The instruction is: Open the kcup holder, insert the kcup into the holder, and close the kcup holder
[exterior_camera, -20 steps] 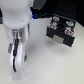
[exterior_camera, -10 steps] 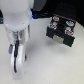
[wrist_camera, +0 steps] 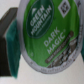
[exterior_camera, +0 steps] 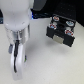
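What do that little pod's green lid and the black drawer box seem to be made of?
The kcup's lid looks like printed foil or film: smooth green with crisp lettering and a slight sheen. The kcup holder seems to be matte black plastic or coated metal; the picture is too blurry to tell which.

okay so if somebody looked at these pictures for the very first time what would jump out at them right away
In the wrist view, the kcup fills nearly the whole picture, its green lid reading Green Mountain and Dark Magic, with a teal gripper finger beside it. In the exterior view, the big white arm dominates that view's left, while the black kcup holder sits toward the upper right with pods visible inside.
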